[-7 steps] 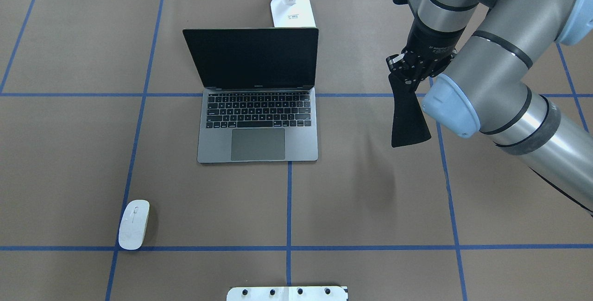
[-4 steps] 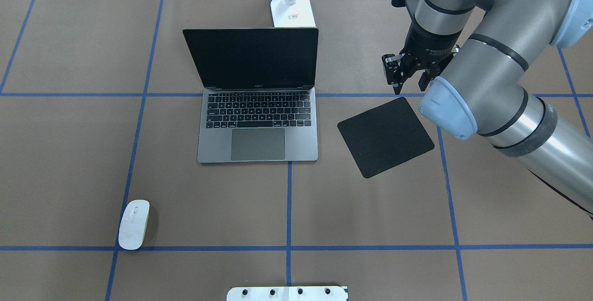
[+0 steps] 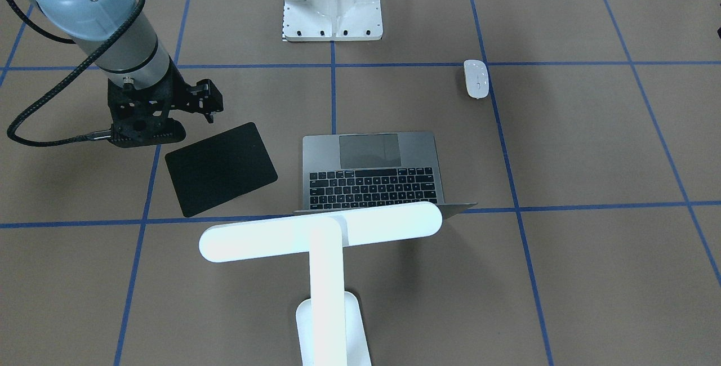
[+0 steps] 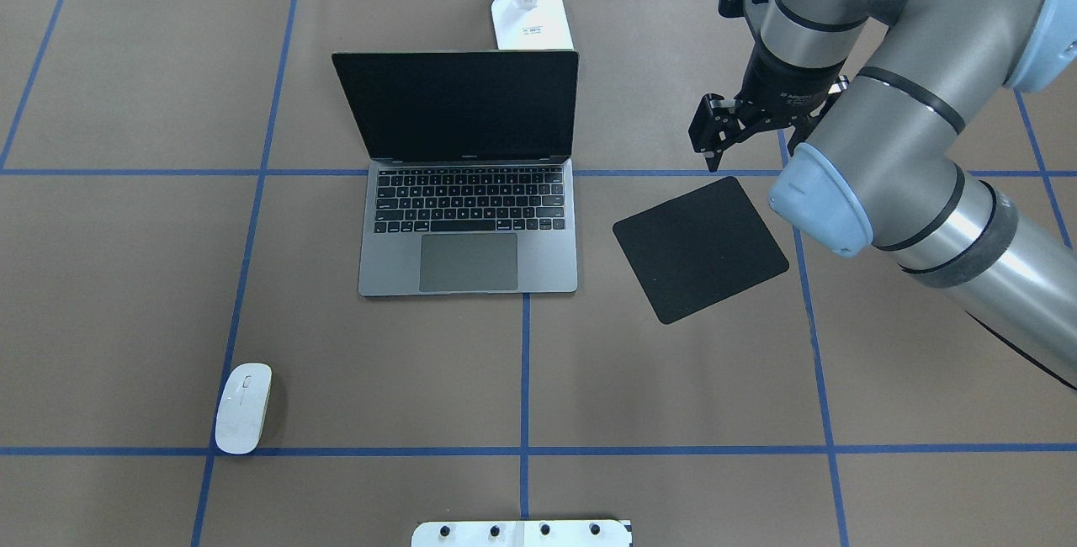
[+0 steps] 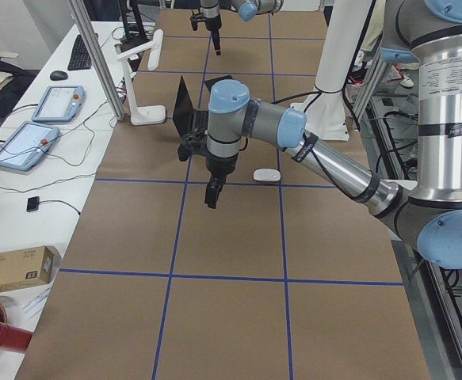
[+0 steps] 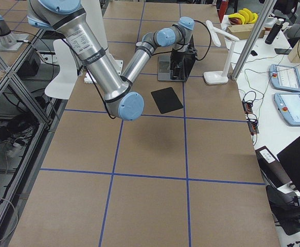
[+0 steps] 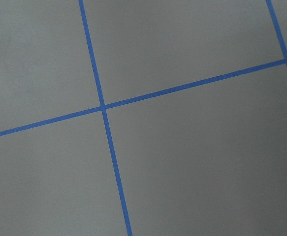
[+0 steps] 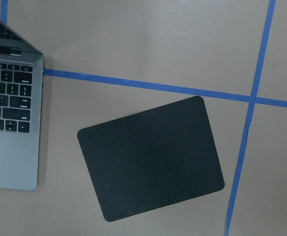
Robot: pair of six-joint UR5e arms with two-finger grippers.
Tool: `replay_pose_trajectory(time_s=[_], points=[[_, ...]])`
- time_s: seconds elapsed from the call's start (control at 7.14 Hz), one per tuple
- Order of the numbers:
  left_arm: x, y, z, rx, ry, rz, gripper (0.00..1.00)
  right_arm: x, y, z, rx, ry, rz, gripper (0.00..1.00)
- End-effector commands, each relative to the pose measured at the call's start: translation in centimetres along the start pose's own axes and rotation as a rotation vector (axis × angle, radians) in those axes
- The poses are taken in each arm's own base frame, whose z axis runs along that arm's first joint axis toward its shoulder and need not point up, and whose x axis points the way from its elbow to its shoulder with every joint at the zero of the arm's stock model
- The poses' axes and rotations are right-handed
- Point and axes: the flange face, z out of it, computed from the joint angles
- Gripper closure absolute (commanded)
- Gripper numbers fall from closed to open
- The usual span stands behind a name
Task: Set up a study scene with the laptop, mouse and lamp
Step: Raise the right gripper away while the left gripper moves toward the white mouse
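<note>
The grey laptop (image 4: 468, 227) stands open at the table's middle, its screen dark; it also shows in the front view (image 3: 372, 169). The white lamp (image 3: 321, 231) stands right behind it, its base (image 4: 532, 21) at the far edge. The white mouse (image 4: 243, 408) lies alone at the near left. My right gripper (image 4: 745, 143) is open and empty, hovering over the far edge of a black mat (image 4: 700, 248) that lies flat to the right of the laptop. My left gripper (image 5: 212, 194) shows only in the exterior left view, above bare table; I cannot tell if it is open or shut.
A white ribbed mount (image 3: 332, 0) sits at the table's near edge by the robot base. Blue tape lines grid the brown table cover. The right arm's wrist (image 4: 820, 193) hangs over the mat's right corner.
The right gripper held the black mat hanging by its edge, then opened. The mat now lies flat on the table and the gripper hovers above it.
</note>
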Motion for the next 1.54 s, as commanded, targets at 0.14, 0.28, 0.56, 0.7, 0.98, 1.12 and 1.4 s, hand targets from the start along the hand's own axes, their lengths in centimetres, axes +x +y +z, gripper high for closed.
replay_pose_trajectory(time_s=[0.14,0.28,0.56,0.7,0.98,1.12,1.4], points=[[1.2,-1.2,-0.9,0.008,0.029,-0.145,0.00,4.4,0.6,3.0,-0.005,0.085,0.038,0.00],[1.5,-1.3,-0.8,0.010,0.034,-0.186,0.00,5.7,0.8,4.0,-0.019,0.103,0.032,0.00],[6.6,-4.1,0.4,-0.014,0.060,-0.231,0.00,8.1,1.8,5.5,-0.043,0.119,-0.005,0.00],[9.3,-5.1,1.4,-0.035,0.071,-0.260,0.00,10.1,2.3,6.2,-0.059,0.130,-0.033,0.00],[15.1,-5.7,4.2,-0.100,0.085,-0.273,0.00,12.2,3.3,7.2,-0.084,0.140,-0.081,0.00],[18.4,-5.8,5.7,-0.132,0.085,-0.288,0.00,13.1,3.4,7.5,-0.093,0.144,-0.090,0.00],[25.2,-5.5,10.4,-0.162,0.053,-0.271,0.00,16.4,3.9,8.3,-0.120,0.159,-0.135,0.00]])
